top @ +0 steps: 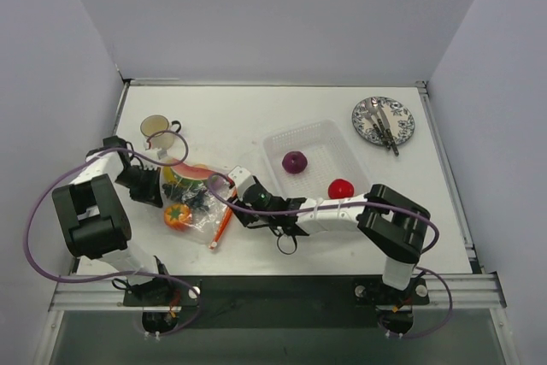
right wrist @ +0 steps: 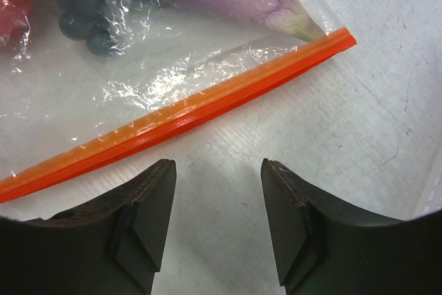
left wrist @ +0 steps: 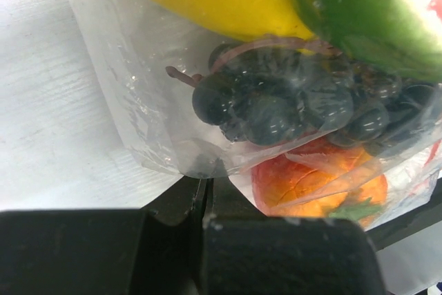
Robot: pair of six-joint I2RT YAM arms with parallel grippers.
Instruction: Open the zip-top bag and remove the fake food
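The left hand clenches the clear plastic zip-top bag near the tabletop's left edge; the right hand hangs released beside its orange zip strip.

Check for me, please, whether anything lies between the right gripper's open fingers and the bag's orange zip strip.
Nothing visible does. In the right wrist view, only bare table separates the open right gripper from the zip strip of the zip-top bag.
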